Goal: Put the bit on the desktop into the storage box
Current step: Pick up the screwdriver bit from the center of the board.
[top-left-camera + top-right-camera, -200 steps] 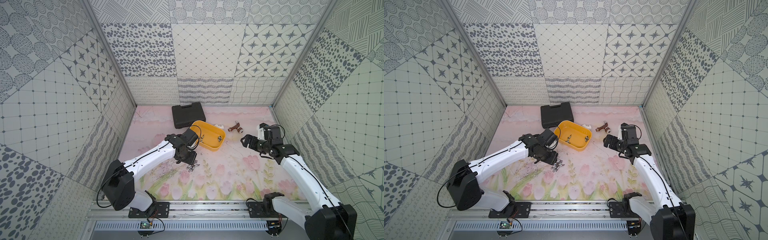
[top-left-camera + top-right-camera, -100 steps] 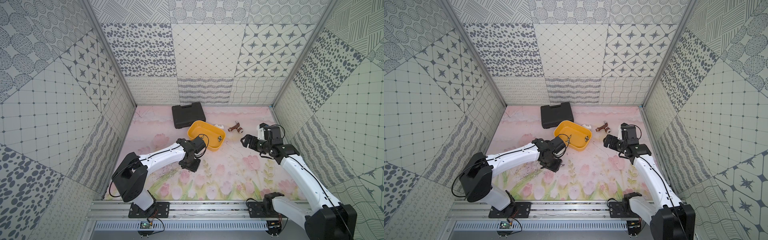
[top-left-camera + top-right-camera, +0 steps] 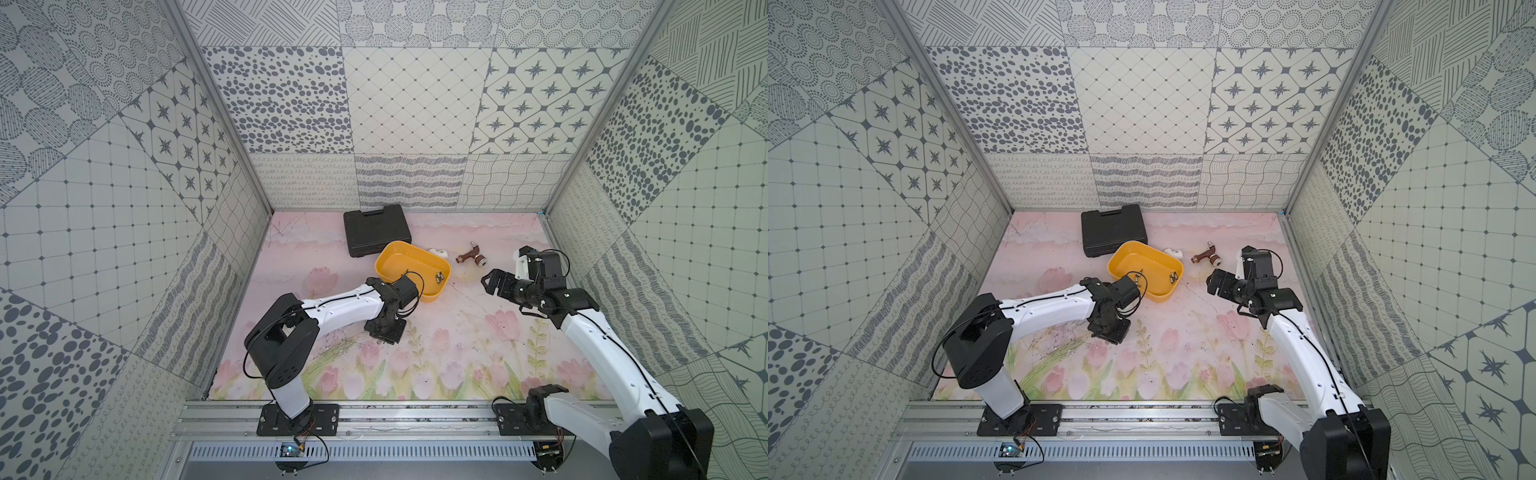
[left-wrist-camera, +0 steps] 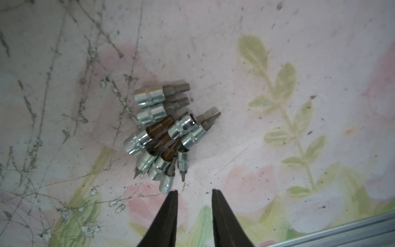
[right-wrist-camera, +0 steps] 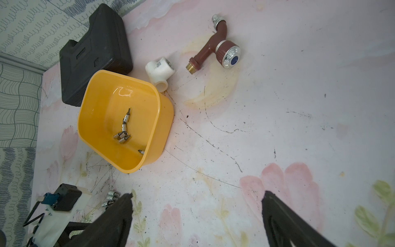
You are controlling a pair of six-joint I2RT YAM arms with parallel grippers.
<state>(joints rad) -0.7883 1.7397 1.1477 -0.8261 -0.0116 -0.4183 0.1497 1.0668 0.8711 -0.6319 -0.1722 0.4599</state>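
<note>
L gripper (image 4: pixel 193 192): jaws narrow, a slim gap btwn the two dark fingers (image 4: pixel 166 218), nothing in it. It points down at the mat. The pile of bits (image 4: pixel 166 132) lies just ahead of the tips. The nearest chrome one ends right at one fingertip; touching or not, can't tell.

R gripper (image 5: pixel 196 205): jaws wide, nothing btwn them, touching nothing. The storage box (image 5: pixel 165 124) sits ahead of these jaws, off to one side, well apart.

Surface: floral mat (image 4: pixel 277 64), pink tulips & green leaves, scuffed w/ dark scratches and specks. An aluminium rail (image 4: pixel 352 231) runs behind the L fingers. Walls (image 3: pixel 407 104): grey-on-white patterned panels.

Bits are short, w/ chrome socket ends and grey or brown driver tips, heaped crosswise on the mat. The box is yellow, shallow, w/ rounded corners, and a few loose bits (image 5: pixel 123 133) lie inside. Black case (image 5: pixel 96 49) and white pipe fitting (image 5: pixel 159 71) are just beside the box, on its far side from the R jaws. Brown tap (image 5: pixel 215 49) is near the fitting.
</note>
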